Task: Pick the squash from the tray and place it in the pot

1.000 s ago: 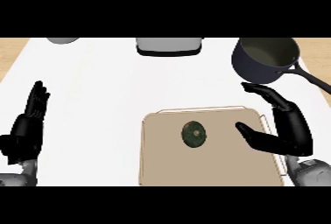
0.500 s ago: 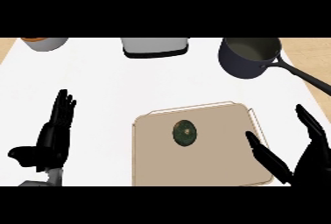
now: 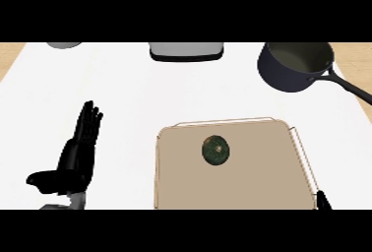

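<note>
A dark green squash (image 3: 215,150) lies on the tan tray (image 3: 247,187) in the middle of the counter, untouched. The dark pot (image 3: 294,65) stands at the back right, its long handle pointing right and toward me; its inside looks bare. My left hand (image 3: 76,152) rests open at the lower left, fingers straight and pointing away, well left of the tray. Of my right hand (image 3: 322,201) only a dark tip shows at the bottom edge, just off the tray's near right corner.
A grey, dark-rimmed appliance or container (image 3: 186,50) sits at the back centre. Part of a grey bowl (image 3: 64,45) shows at the back left. The white counter ends in wooden strips at the far left and right.
My right hand has drawn back down out of the view, leaving only a tip showing. The view has shifted, so the pot and tray sit differently in it. The squash stays on the tray.
</note>
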Controlling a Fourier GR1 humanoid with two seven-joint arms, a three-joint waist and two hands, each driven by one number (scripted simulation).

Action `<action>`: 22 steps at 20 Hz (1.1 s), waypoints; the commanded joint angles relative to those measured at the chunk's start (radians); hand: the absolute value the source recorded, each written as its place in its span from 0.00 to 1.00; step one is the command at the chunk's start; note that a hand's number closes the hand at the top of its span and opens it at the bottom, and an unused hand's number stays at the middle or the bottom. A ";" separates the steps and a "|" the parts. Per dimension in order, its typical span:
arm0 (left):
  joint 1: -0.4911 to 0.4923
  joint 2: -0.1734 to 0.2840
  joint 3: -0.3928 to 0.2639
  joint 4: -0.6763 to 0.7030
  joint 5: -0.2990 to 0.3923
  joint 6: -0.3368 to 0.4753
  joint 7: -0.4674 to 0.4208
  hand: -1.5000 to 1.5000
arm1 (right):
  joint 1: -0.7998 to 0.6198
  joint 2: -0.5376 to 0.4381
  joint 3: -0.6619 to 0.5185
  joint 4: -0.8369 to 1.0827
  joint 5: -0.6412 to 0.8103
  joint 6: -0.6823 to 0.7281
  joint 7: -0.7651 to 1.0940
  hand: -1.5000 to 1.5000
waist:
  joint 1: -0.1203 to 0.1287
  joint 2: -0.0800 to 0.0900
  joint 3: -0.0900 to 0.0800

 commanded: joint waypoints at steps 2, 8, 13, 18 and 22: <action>0.000 0.001 0.003 0.024 0.000 -0.026 -0.029 0.50 | 0.154 -0.003 0.004 0.061 0.239 0.013 0.181 0.00 | 0.028 0.017 -0.004; -0.022 0.008 0.005 -0.005 0.004 -0.031 0.003 0.50 | 0.289 0.106 0.011 0.027 0.529 0.155 0.434 0.00 | 0.047 0.024 -0.005; -0.023 -0.010 -0.021 -0.010 -0.013 -0.026 0.018 0.50 | 0.129 0.138 0.055 -0.030 0.742 0.343 0.761 0.00 | 0.052 0.019 -0.001; -0.016 -0.016 -0.005 -0.014 -0.029 -0.015 0.002 0.50 | -0.050 0.140 0.139 0.004 0.893 0.488 1.090 0.00 | 0.038 0.008 0.002; -0.065 -0.038 0.008 0.047 -0.021 -0.025 0.013 0.50 | -0.254 0.140 0.168 0.139 0.910 0.557 1.325 0.00 | 0.033 0.008 0.003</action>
